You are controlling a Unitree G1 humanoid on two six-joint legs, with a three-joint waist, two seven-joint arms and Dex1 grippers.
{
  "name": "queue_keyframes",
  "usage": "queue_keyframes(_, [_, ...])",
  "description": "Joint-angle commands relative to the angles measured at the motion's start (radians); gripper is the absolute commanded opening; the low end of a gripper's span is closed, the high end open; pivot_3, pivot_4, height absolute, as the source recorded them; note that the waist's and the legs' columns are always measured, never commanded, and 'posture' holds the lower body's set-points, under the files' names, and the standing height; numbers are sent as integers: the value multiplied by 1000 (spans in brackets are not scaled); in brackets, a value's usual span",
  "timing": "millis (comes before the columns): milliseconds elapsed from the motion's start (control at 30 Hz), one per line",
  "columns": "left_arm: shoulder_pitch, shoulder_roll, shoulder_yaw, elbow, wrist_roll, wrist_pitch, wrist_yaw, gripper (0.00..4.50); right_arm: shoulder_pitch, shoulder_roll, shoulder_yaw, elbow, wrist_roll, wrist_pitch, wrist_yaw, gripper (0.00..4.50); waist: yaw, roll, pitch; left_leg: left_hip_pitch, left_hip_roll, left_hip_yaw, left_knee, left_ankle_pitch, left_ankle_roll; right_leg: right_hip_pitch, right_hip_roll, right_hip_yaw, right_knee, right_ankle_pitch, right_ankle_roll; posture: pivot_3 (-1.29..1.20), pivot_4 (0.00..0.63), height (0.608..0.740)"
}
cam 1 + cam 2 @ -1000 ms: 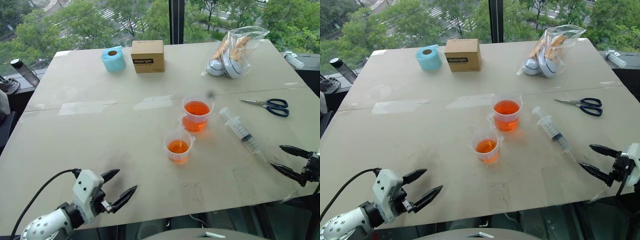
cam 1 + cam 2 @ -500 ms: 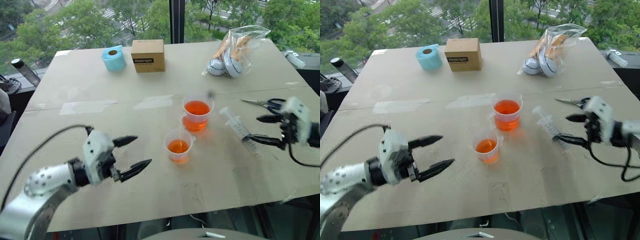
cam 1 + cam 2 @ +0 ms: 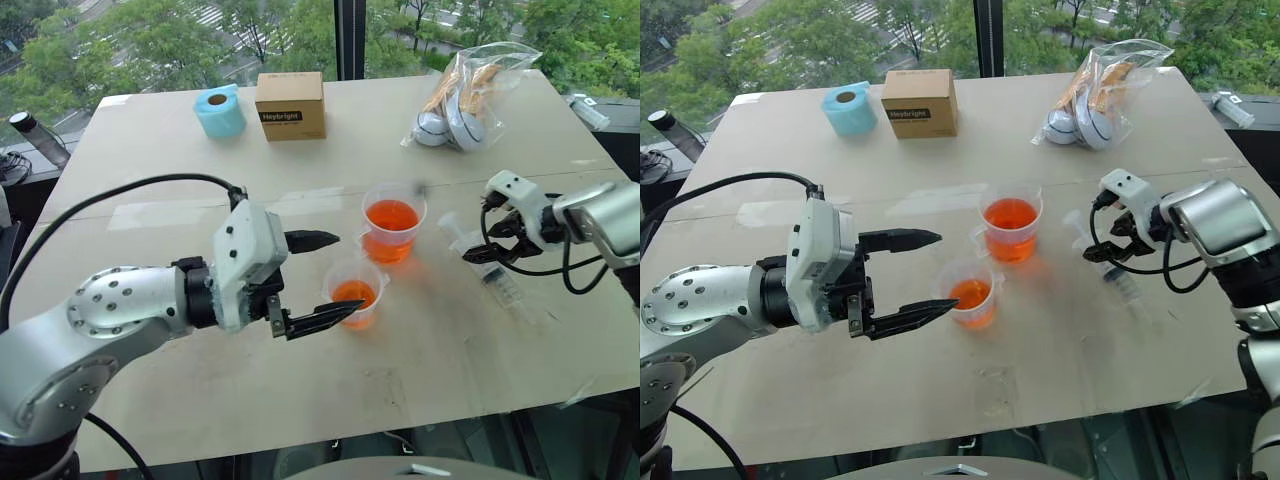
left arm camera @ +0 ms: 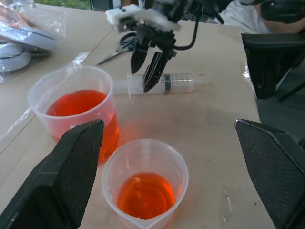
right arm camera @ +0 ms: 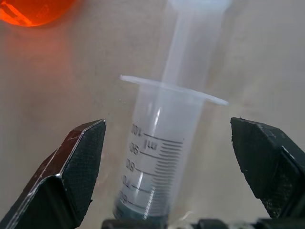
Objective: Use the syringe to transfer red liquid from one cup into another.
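Left wrist view: left gripper (image 3: 318, 280) spread wide, holding nothing, in the air short of smaller cup (image 4: 145, 183), about a third full of red liquid (image 4: 145, 194). Larger cup (image 4: 81, 109) just behind, roughly half full. Right gripper (image 4: 148, 62) spread over syringe (image 4: 159, 84) lying flat mid-desk.

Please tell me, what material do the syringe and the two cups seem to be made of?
The syringe looks like clear, smooth plastic: the table shows through its barrel, and black marks are printed on it. Its plunger looks like milky white plastic. The larger cup and the smaller cup look like thin, slightly frosted clear plastic, since the red liquid shows through their walls.
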Motion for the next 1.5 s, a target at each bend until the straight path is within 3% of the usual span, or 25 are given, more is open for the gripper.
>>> queue_keyframes(33, [-59, 30, 28, -10, -84, -4, 41, 4500, -53, -8, 44, 24, -8, 28, 17, 4437, 0, 0, 0, 0, 0, 0, 1, 0, 0, 0, 0, 0, 0, 0, 0, 0, 150, 740])
queue_keyframes(233, [-55, 96, 3, -38, -120, 7, 29, 4500, -95, 33, 104, 117, -56, -46, 7, 4437, -6, -2, 1, 1, -1, 0, 3, 0, 0, 0, 2, 0, 6, 0, 0, 0, 150, 740])
queue_keyframes(400, [-24, 144, 22, -40, -79, 5, 13, 4500, -112, 62, 92, 152, -56, 9, -2, 4437, -7, -3, 2, 3, 0, 0, 5, 0, 0, 0, 6, 1, 9, 0, 0, 0, 150, 740])
queue_keyframes(500, [-12, 149, 30, -35, -69, -8, 10, 4500, -122, 86, 71, 150, -56, 24, -27, 3599, -6, -3, 2, 3, 0, 0, 6, 0, -1, 0, 7, 2, 10, 0, 0, 0, 150, 740])
queue_keyframes(600, [-13, 146, 17, -21, -33, -16, -3, 4500, -110, 101, 63, 109, -35, 77, -40, 2220, -6, -3, 2, 2, 0, 0, 6, 0, -1, 0, 7, 1, 10, 0, 0, 0, 150, 740])
queue_keyframes(667, [-17, 144, 9, -12, -13, -21, -16, 4500, -100, 106, 46, 85, -23, 109, -52, 1606, -6, -3, 2, 2, 0, 0, 6, 0, -1, 0, 7, 1, 10, 0, 0, 0, 150, 740])
queue_keyframes(867, [-6, 151, 61, 43, 61, -32, -52, 4500, -134, 68, -76, 85, 22, 101, -58, 1604, -3, -3, 2, 1, 0, 0, 6, 0, -1, -2, 7, 2, 10, 0, 0, 0, 150, 740])
queue_keyframes(1033, [-54, 166, 151, 186, 130, -52, -100, 4500, -273, 61, -249, 164, 23, 16, -114, 1604, -4, -2, 5, 0, -1, 3, 6, 0, -1, -6, 7, 1, 13, 0, 0, 0, 150, 740])
queue_keyframes(1300, [-324, 89, 79, 387, 168, -91, -109, 4500, -259, 247, -601, -46, 199, -174, -181, 1604, -7, -4, 5, -1, 0, 4, 3, 0, -1, -6, 7, 2, 14, 0, 1, 0, 150, 740])
queue_keyframes(1400, [-530, -32, 0, 524, 214, -134, -71, 4500, -247, 418, -728, -160, 295, -263, -290, 1604, 5, -6, 6, -2, 0, 3, 4, 0, -1, -7, 7, 1, 14, 0, 1, 0, 150, 740])
queue_keyframes(1500, [-690, -145, -70, 637, 288, -171, -65, 4500, -222, 543, -771, -231, 342, -361, -363, 1604, 2, -8, 6, -2, 0, 2, 6, 1, -1, -6, 8, 0, 16, 0, 1, 0, 150, 740])
